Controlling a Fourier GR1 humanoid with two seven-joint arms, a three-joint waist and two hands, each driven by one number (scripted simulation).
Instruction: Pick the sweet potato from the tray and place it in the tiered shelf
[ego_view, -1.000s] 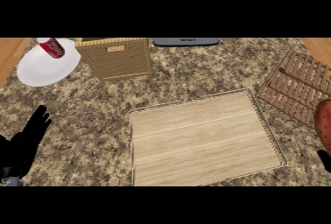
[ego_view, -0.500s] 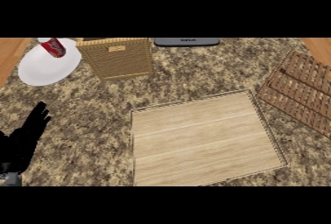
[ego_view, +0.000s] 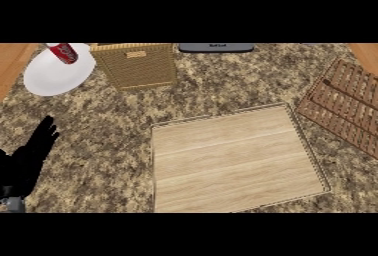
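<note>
A light wooden tray (ego_view: 232, 160) lies flat in the middle of the counter, and only its bare boards show. The brown slatted tiered shelf (ego_view: 347, 107) stands at the right edge, partly cut off. No sweet potato shows anywhere in the head view. My left hand (ego_view: 28, 162) rests at the lower left, fingers straight and pointing up, open and holding nothing, well apart from the tray. My right hand is out of view.
A white plate (ego_view: 55, 77) with a red can (ego_view: 63, 52) on it sits at the top left. A woven basket (ego_view: 136, 65) stands beside it. A dark flat object (ego_view: 215, 47) lies at the top centre. The counter is speckled granite.
A reddish-brown object at the right edge one second ago is no longer in view. The left hand has stayed where it was.
</note>
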